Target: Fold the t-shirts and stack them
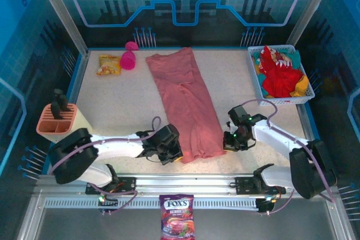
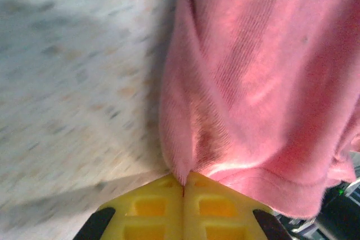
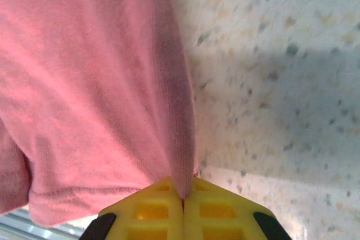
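Bare table (image 1: 124, 99) passable left and right of the salmon-pink t-shirt (image 1: 185, 99); far-left corner obstructed by snack packet (image 1: 108, 64) and magenta goblet (image 1: 129, 59); basket (image 1: 287, 100) blocks far right; peach holder (image 1: 59, 125) stands at near-left edge.

Left arm (image 1: 112, 145) and right arm (image 1: 278, 136) are white with black joints, a lilac cable (image 1: 264, 103) looping behind each hand (image 1: 225, 141). Fingers (image 2: 154, 209) are yellow, pocketed, on black mounts.
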You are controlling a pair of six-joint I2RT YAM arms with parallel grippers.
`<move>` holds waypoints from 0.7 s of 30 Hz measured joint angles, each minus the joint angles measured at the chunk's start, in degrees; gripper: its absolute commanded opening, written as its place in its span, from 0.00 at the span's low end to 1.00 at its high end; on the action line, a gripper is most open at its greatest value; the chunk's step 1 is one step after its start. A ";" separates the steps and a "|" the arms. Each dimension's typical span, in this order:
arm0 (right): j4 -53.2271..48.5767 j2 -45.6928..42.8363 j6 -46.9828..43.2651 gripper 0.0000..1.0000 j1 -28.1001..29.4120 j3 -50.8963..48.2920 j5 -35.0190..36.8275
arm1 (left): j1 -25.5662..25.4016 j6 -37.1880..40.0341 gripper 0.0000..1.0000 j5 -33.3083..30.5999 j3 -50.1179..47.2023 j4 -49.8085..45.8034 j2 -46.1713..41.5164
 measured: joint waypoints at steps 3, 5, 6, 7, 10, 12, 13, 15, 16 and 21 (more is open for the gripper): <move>-2.36 -0.52 1.38 0.00 2.69 1.18 0.37 | 0.00 0.48 0.00 -0.85 -1.84 -6.29 -7.67; -3.72 -0.76 2.89 0.00 5.49 1.79 0.61 | 0.07 0.55 0.00 -1.27 -2.91 -10.34 -13.00; -4.31 -1.05 3.63 0.00 6.88 2.05 0.61 | 0.09 0.55 0.00 -1.27 -3.26 -11.82 -14.99; -4.94 -1.51 4.44 0.00 8.22 2.38 0.59 | 0.26 0.55 0.00 -1.22 -3.52 -13.55 -17.16; -7.17 -2.73 6.23 0.00 9.66 4.22 0.66 | 0.96 0.59 0.00 -1.22 -3.61 -17.29 -21.73; -8.74 -2.69 6.67 0.00 9.68 7.04 1.38 | 2.47 1.60 0.00 -1.07 -3.13 -19.08 -22.73; -9.33 -2.38 6.64 0.00 9.66 8.90 1.70 | 3.67 2.10 0.00 -0.79 -2.56 -19.98 -22.64; -10.47 -0.74 6.29 0.00 9.22 13.53 1.73 | 6.93 3.76 0.00 -0.07 -0.90 -21.62 -21.88; -10.56 0.61 5.84 0.00 8.74 16.20 1.70 | 8.79 4.85 0.00 0.15 0.11 -22.23 -21.35; -9.75 9.97 2.56 0.00 4.79 27.56 1.46 | 18.08 10.97 0.00 2.03 5.16 -23.28 -18.95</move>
